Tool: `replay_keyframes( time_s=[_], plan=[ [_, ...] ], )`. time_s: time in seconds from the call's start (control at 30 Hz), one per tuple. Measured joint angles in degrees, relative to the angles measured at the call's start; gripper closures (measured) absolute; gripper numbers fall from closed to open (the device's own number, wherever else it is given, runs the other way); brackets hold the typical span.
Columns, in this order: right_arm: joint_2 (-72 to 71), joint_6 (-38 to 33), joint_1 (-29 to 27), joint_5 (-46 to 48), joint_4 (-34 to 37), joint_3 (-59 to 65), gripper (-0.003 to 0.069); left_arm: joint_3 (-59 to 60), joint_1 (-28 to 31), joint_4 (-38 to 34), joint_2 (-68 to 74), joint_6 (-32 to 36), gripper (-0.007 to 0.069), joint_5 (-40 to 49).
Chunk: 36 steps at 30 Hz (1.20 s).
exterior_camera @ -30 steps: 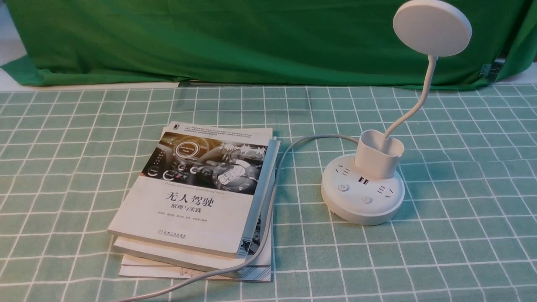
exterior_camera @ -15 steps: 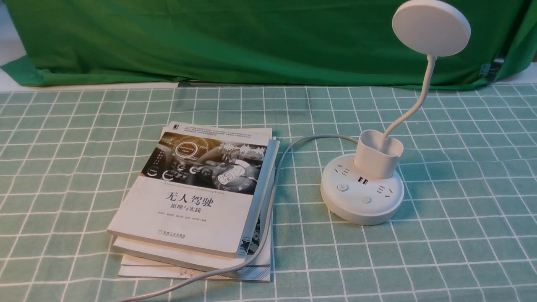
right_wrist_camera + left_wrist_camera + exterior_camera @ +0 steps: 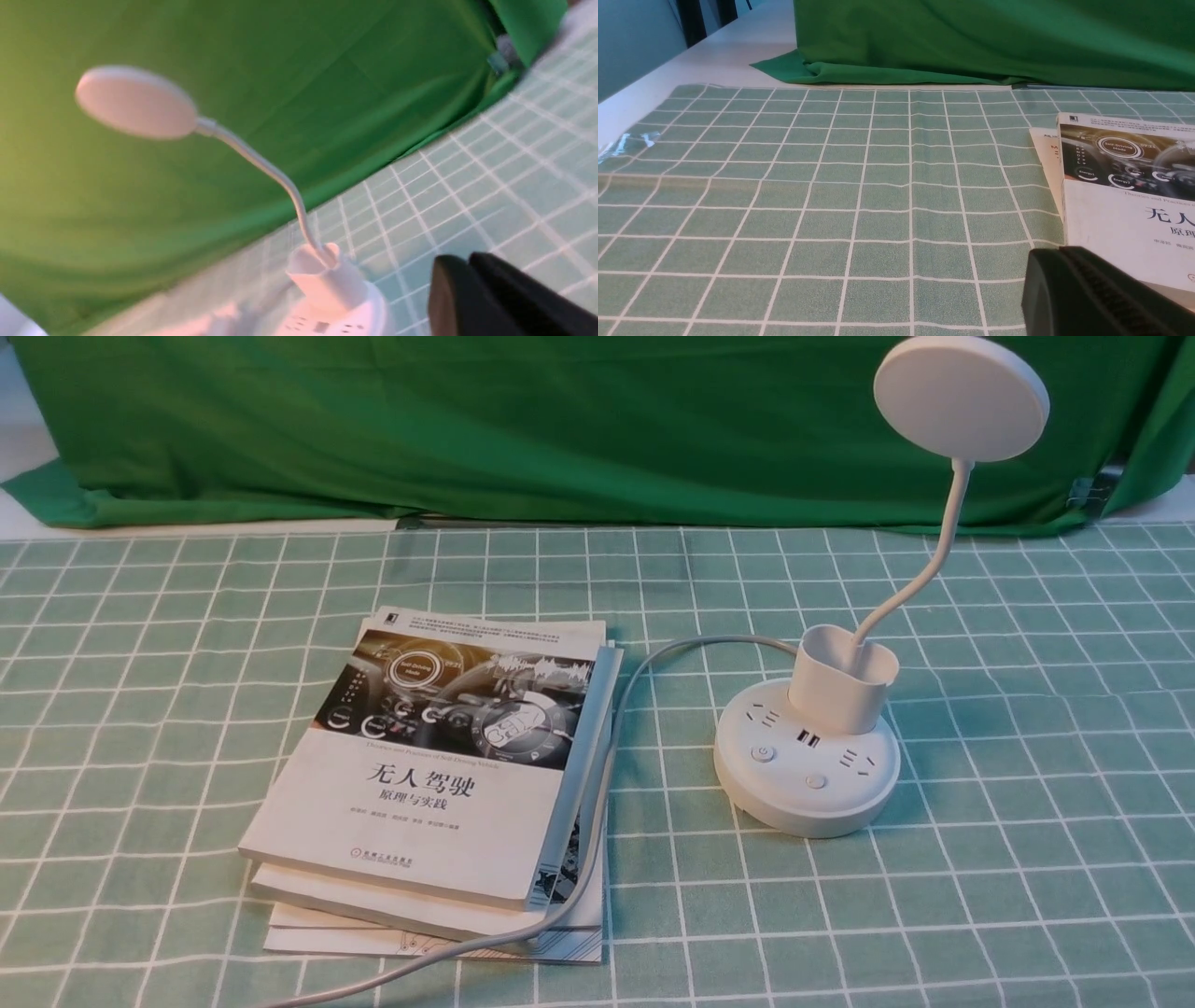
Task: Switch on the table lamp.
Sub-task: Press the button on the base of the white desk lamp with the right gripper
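Note:
The white table lamp stands right of centre on the checked cloth, on its round base. A cup holder sits on the base, and a thin neck curves up to the flat disc head. Two round buttons sit on the base's near side, beside the sockets. No glow shows from the head. Neither gripper shows in the front view. My right gripper is still closing and empty, apart from the blurred lamp. My left gripper is shut and empty beside the book.
A stack of books lies left of the lamp. The lamp's grey cord runs from the base past the books' right edge to the front of the table. A green cloth backdrop hangs along the far edge.
The lamp stayed where it was. Nothing differs in the front view.

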Motion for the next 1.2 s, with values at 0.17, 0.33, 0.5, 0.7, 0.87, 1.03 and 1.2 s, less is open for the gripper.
replay_keyframes(
  time_s=[0.17,0.33,0.5,0.7,0.87,1.03,1.2],
  plan=[
    [14.4,-19.8,0.5,11.5,-0.1,-17.1,0.0627,0.0,0.0,0.1,0.1,0.0,0.0603,0.0],
    [29.5,-34.4,0.5,20.3,0.1,-29.7,0.0624,0.0,0.0,0.3,0.2,0.0,0.0603,0.0],
    [42.3,-37.5,0.5,25.7,3.2,-34.4,0.0626,0.0,0.0,0.4,0.2,0.0,0.0603,0.0],
    [55.4,-51.2,1.0,29.8,16.5,-36.6,0.0626,0.0,0.0,0.5,0.2,0.0,0.0603,-0.1],
    [63.3,-54.3,4.7,28.3,18.8,-38.2,0.0624,0.0,0.0,0.5,0.2,0.0,0.0603,-0.1],
    [74.5,-53.7,12.9,24.5,16.1,-41.1,0.0624,0.0,0.0,0.5,0.2,0.0,0.0603,-0.1],
    [84.9,-50.9,16.8,18.8,12.0,-44.0,0.0624,0.0,0.0,0.5,0.2,0.0,0.0603,-0.1]
  ],
)
